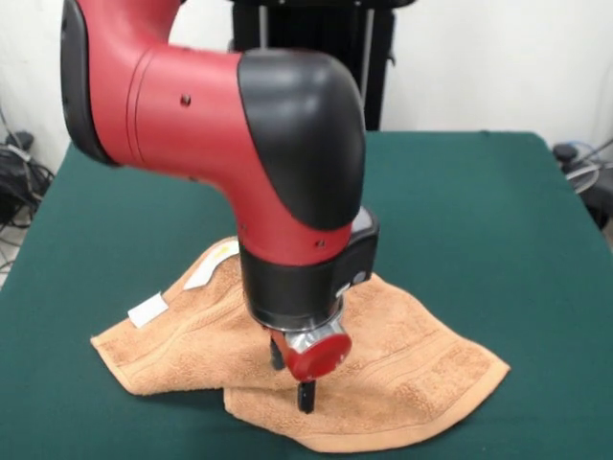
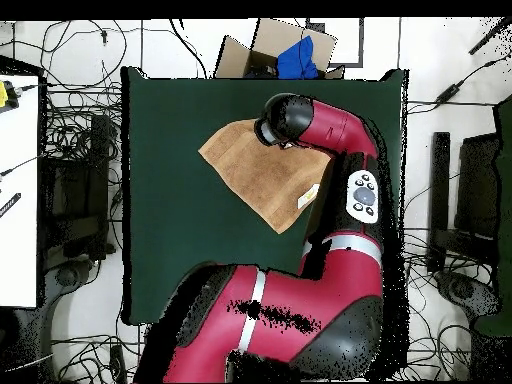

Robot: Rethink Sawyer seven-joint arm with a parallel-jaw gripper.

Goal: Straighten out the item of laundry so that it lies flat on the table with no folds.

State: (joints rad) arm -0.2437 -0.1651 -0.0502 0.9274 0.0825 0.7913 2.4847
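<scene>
My gripper (image 1: 291,376) stands low over the towel (image 1: 402,383) at the near-centre of the green table (image 1: 498,220), fingertips down at the cloth where a folded flap laps over the lower layer. Black fingers (image 1: 306,395) are spread wide apart, so they haven't pinched the terry. Towel is mostly spread, w/ white label tag (image 1: 147,310) showing at one edge and a fold line running across the front. Overhead, arm covers one corner. Step in hand, as I read it: taking hold of the doubled-over flap. Next move calls for a firm pinch on the top layer only, then a low drag outward so the fold opens w/o bunching the rest.
</scene>
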